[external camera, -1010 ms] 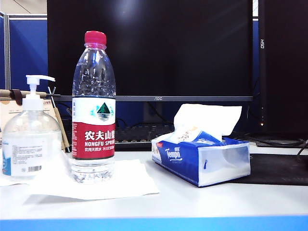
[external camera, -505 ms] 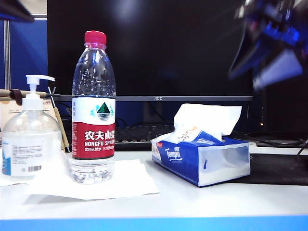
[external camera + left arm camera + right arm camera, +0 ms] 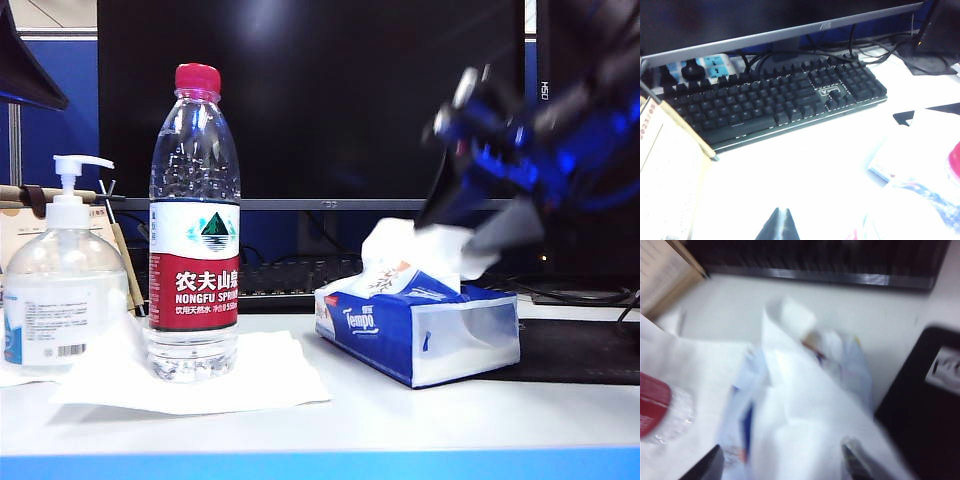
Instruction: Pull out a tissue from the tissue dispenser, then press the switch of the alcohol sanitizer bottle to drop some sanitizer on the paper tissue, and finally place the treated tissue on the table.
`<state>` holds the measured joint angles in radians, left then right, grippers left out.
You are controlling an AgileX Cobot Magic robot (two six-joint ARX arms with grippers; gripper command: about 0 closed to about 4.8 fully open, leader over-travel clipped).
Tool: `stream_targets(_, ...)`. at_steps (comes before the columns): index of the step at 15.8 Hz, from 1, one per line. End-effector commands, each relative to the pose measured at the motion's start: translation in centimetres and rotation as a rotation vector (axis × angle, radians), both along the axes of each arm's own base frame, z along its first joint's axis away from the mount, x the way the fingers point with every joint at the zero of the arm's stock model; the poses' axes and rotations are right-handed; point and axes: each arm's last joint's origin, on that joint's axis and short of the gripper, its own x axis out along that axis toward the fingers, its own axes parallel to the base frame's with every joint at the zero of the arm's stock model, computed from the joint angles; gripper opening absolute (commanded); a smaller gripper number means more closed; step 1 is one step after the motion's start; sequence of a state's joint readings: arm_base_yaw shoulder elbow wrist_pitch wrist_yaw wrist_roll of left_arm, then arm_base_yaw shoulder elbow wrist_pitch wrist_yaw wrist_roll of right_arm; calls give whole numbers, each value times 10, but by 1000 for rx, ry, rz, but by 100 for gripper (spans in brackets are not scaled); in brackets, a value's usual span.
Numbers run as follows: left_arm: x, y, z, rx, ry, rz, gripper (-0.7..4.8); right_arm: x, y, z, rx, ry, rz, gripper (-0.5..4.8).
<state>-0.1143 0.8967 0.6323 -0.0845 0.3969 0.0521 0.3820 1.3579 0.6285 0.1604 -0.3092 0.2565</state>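
**Right end effector over the tissue pack, left one barely in view**

You are looking at the right end effector (image 3: 478, 232) hanging just above the tissue pack (image 3: 420, 335), its two fingers spread on either side of the white tuft (image 3: 400, 245) sticking up from the pack. The arm is smeared by motion blur, so I cannot tell whether a finger is touching the tuft. In the right wrist view the same end effector (image 3: 782, 465) is showing one dark fingertip (image 3: 707, 467) to one side and another to the other, standing apart with the white paper between them and nothing clamped.

The left end effector (image 3: 779, 227) is showing only as a dark tip at the edge of its own wrist view, over the white tabletop (image 3: 805, 165) in front of the keyboard (image 3: 775, 102); you cannot tell from this whether it is spread or closed. In the exterior view only a dark corner of that arm is showing at the upper left.

The sanitizer bottle (image 3: 62, 300) is standing at the far left of the tabletop (image 3: 400, 410), its white pump head (image 3: 72, 172) untouched, nozzle pointing right. Just beside it the red-capped water bottle (image 3: 195, 225) is standing upright on a flat white sheet (image 3: 260, 375). The tissue pack is lying to the right, well apart from both bottles, its far end beside a black mat (image 3: 580, 350).
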Motion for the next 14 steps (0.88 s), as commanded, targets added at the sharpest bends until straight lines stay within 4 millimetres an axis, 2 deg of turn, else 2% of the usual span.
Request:
stream_targets(1, 0, 0, 2, 18, -26, -5, -6, 12, 7, -14, 62, 14, 41, 298)
stream_targets(5, 0, 0, 2, 17, -26, -5, -6, 18, 12, -20, 135, 15, 86, 296)
stream_targets(7, 0, 0, 2, 19, -27, -6, -6, 19, 11, -20, 133, 14, 85, 225)
stream_targets(8, 0, 1, 2, 23, -28, 1, -6, 18, 10, -19, 128, 21, 78, 235)
stream_targets(9, 0, 1, 2, 31, -30, 10, -6, 17, 5, -15, 129, 18, 64, 302)
stream_targets(10, 0, 1, 2, 47, -39, 4, -6, 15, -1, -6, 121, -6, 51, 338)
stream_targets(12, 0, 3, 1, 49, -34, 12, -6, 7, -24, 19, 75, -83, -50, 340)
stream_targets(14, 0, 3, 1, 49, -24, 12, -6, -2, -45, 33, 62, -90, -117, 340)
